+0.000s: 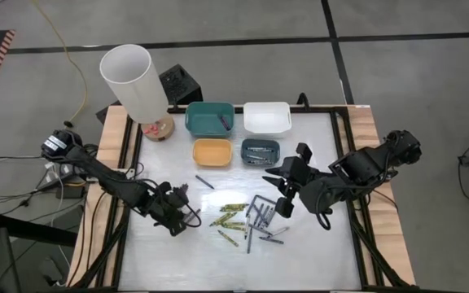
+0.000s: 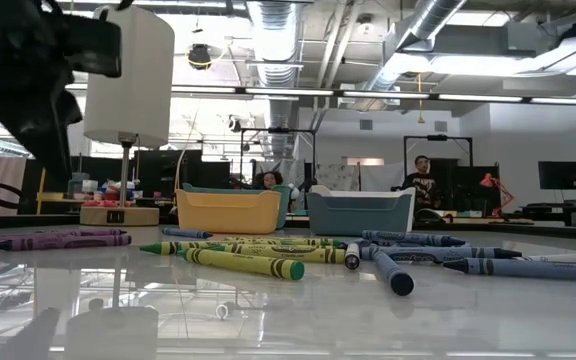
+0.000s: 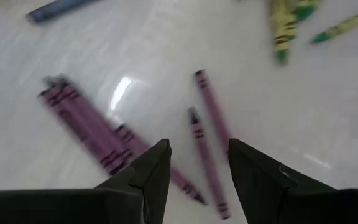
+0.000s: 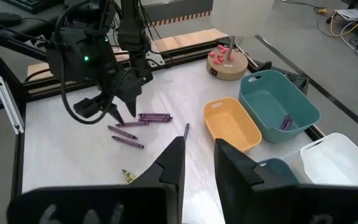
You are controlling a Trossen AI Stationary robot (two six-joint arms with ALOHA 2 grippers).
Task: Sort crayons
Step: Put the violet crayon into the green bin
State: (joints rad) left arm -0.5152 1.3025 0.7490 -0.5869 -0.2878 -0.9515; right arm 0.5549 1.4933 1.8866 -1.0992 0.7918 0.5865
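The glossy white surface (image 1: 169, 252) sits in a wood-edged frame on a grey floor with dark tape lines; beyond it the low view shows a workshop with ceiling ducts and two seated people. At 12 o'clock stand four bins: teal (image 1: 210, 116), white (image 1: 267, 117), orange (image 1: 212, 152) and slate-blue (image 1: 260, 151). A white-shaded lamp (image 1: 134, 81) stands at 11. The crayons (image 1: 247, 221) lie scattered near 6: yellow-green and grey-blue ones at centre, with about five purple ones (image 4: 135, 127) toward 8. The left gripper (image 1: 184, 221) hovers over the purple ones, jaws narrowly parted and empty. The right gripper (image 1: 283, 194), toward 3, is also narrowly parted and empty.
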